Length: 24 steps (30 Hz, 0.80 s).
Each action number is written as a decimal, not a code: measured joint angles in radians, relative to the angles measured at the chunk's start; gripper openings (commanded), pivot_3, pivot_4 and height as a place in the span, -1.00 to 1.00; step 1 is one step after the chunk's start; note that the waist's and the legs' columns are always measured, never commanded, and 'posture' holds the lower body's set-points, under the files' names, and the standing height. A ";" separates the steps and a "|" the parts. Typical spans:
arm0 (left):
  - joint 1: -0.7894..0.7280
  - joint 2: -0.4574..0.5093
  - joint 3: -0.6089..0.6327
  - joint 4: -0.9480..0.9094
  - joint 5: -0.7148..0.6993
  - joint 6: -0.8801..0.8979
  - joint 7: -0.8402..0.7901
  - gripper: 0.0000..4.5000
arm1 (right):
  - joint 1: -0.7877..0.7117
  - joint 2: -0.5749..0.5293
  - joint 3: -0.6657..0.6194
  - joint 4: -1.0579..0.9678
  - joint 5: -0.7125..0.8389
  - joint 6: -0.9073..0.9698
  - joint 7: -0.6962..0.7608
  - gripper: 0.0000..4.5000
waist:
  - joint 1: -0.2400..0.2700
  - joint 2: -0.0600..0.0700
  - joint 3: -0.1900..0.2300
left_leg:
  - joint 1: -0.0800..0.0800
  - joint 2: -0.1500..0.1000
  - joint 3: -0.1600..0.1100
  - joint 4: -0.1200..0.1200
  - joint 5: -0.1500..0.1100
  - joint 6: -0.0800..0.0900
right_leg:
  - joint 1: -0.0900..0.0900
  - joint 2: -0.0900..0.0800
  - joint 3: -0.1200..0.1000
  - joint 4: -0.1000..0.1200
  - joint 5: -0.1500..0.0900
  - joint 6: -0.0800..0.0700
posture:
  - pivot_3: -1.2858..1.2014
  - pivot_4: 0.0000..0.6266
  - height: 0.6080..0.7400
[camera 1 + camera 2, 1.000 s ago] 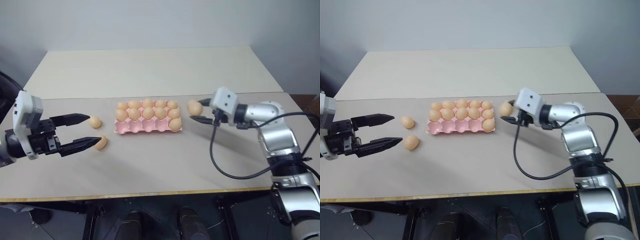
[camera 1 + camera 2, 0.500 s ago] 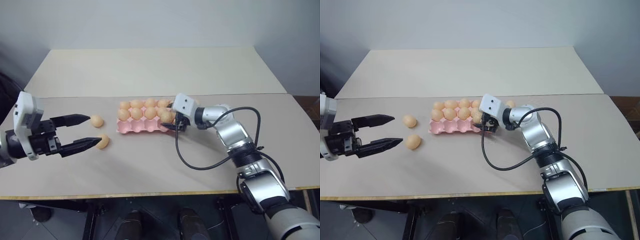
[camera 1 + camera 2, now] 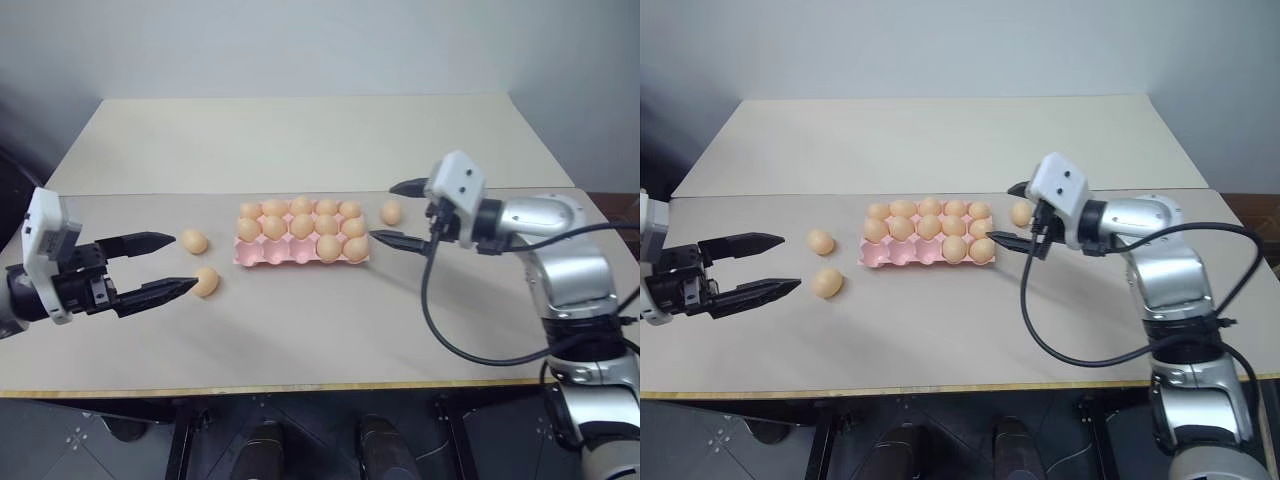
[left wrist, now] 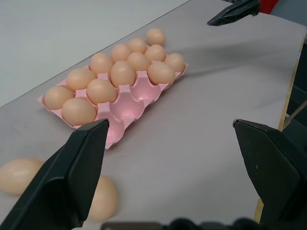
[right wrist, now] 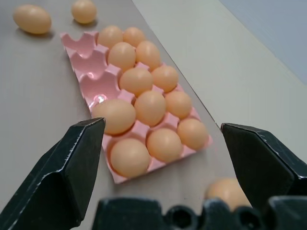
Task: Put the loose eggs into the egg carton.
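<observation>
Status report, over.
Both tools open, empty: left tool, right tool. Egg carton three cups short. Three loose eggs on table. Nothing blocking.

Egg carton (image 3: 300,250) between two open grippers, three loose eggs (image 3: 206,282) outside

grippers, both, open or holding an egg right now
left gripper: open, holding nothing.
right gripper: open, holding nothing.

No readable txt, labels, brands, nos. or signs on anything in these views.
</observation>
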 measured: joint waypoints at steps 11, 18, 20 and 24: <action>0.024 0.010 0.040 0.049 0.031 -0.026 -0.052 1.00 | 0.255 -0.138 -0.204 -0.091 0.172 -0.012 0.095 0.99 | 0.007 0.000 0.000 | 0.003 0.000 0.001 0.000 0.000 0.000 | 0.003 0.000 0.001 -0.001 0.000 0.000 | 0.03 -0.52 1.00; 0.019 0.009 0.037 0.055 0.032 -0.033 -0.048 1.00 | 0.154 -0.095 -0.110 -0.001 0.096 -0.032 -0.014 0.99 | 0.005 0.000 0.000 | 0.003 0.000 0.003 0.000 0.000 0.000 | 0.002 0.000 0.002 -0.001 0.000 0.000 | 0.03 -0.52 1.00; 0.013 0.008 0.032 0.055 0.032 -0.034 -0.044 1.00 | 0.076 -0.045 -0.036 0.109 0.009 -0.050 -0.091 0.99 | 0.004 0.000 0.000 | 0.003 0.000 0.003 0.000 0.000 0.000 | 0.002 0.000 0.002 0.000 0.000 0.000 | 0.03 -0.52 1.00; -0.001 0.005 0.017 0.053 0.030 -0.034 -0.037 1.00 | -0.096 0.096 0.060 0.392 -0.115 -0.074 -0.233 0.99 | 0.002 0.000 0.000 | 0.002 0.000 0.003 -0.002 0.000 0.000 | 0.000 0.000 0.003 -0.001 0.000 0.000 | 0.03 -0.52 1.00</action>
